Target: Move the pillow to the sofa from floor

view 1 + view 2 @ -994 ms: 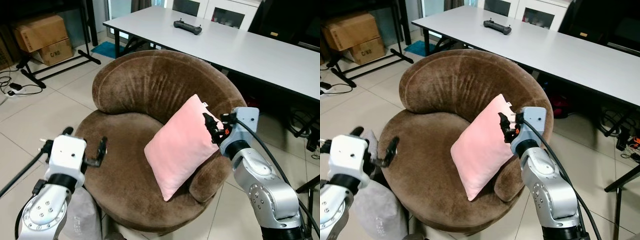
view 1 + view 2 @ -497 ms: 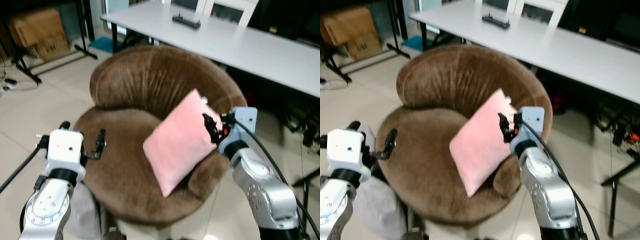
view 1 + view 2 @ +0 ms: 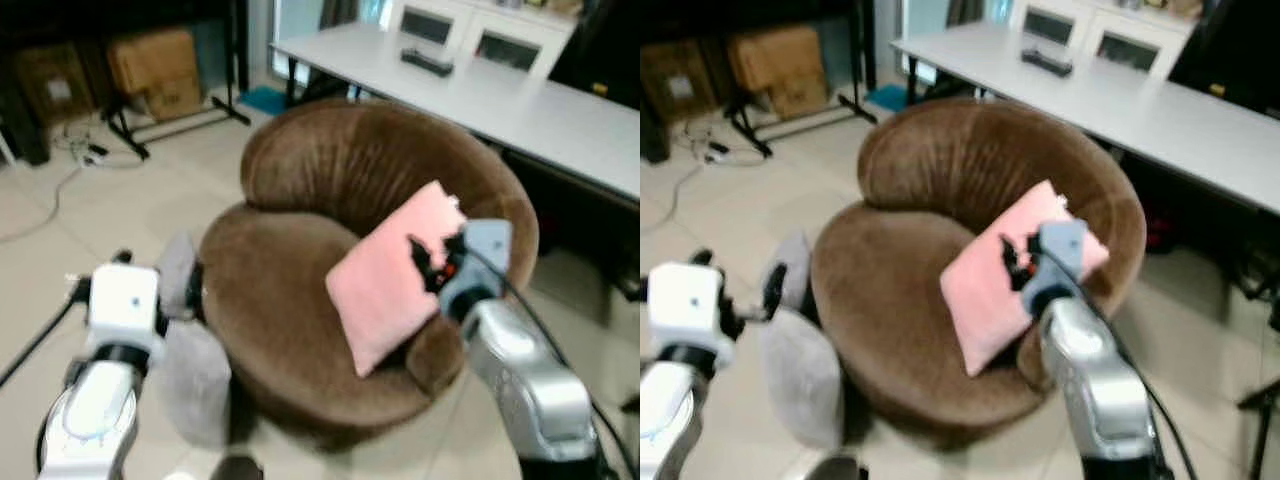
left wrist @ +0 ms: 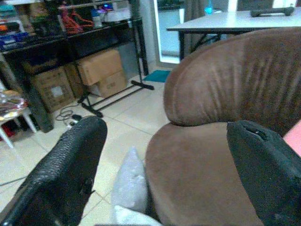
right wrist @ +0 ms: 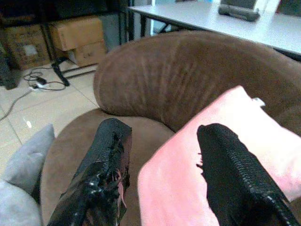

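The pink pillow [image 3: 392,278] already leans on the brown sofa [image 3: 300,290]. The right tool [image 5: 162,179] is spread wide just above it, letting go. The left tool [image 4: 164,174] is spread, holding nothing. A grey pillow [image 3: 800,375] lies on the floor.

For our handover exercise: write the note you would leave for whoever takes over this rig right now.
Right gripper: fingers open, at the pink pillow, not clamping it.
Left gripper: fingers open, empty, beside the brown sofa, above a grey pillow on the floor.
Done: pink pillow lies on the sofa, leaning against its right armrest.
Left: draw the right arm back; the grey pillow may need moving too.
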You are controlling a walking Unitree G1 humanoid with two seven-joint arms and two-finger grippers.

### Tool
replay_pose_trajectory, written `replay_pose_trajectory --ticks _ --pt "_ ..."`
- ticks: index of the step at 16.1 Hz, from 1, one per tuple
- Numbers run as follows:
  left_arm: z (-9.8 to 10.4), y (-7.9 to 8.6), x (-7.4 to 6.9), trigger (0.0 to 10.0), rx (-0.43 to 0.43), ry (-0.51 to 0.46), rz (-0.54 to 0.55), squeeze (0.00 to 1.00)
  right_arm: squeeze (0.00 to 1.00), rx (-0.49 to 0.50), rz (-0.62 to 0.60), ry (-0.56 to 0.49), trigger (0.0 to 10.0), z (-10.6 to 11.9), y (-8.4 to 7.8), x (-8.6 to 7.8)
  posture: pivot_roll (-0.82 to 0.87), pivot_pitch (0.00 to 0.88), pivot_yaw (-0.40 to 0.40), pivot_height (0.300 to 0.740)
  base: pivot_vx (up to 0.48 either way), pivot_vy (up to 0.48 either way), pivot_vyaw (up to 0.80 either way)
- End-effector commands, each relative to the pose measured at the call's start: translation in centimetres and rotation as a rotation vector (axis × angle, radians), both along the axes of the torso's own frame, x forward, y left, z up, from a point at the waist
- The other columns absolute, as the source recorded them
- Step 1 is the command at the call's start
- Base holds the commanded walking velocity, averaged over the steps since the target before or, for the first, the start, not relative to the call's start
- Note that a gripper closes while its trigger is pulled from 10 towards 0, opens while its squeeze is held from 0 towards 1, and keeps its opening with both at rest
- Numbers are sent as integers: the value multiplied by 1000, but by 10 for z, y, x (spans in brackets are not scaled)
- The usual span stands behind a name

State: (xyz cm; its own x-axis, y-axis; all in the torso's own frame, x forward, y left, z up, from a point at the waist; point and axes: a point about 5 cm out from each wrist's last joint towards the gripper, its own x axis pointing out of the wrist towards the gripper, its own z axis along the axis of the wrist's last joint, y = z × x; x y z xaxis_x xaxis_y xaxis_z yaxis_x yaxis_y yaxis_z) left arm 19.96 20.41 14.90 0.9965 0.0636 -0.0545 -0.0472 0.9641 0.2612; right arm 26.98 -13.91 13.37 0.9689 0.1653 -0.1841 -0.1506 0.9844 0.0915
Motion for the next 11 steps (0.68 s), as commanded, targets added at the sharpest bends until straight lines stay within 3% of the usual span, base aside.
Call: replay_pose_trajectory --ticks 1,7,11 --pt "2 -3 2 10000 -8 -13 -4 0 0 -27 -22 -7 10000 2 -8 2 139 0 -122 740 0 0 0" --pt "1 -3 0 10000 -14 -6 -8 0 0 -13 -40 18 10000 -2 -12 0 146 0 -129 740 0 0 0" --pt "0 -3 -1 10000 -15 -3 -11 0 0 11 -37 23 10000 -4 -12 -1 148 0 -125 740 0 251 0"
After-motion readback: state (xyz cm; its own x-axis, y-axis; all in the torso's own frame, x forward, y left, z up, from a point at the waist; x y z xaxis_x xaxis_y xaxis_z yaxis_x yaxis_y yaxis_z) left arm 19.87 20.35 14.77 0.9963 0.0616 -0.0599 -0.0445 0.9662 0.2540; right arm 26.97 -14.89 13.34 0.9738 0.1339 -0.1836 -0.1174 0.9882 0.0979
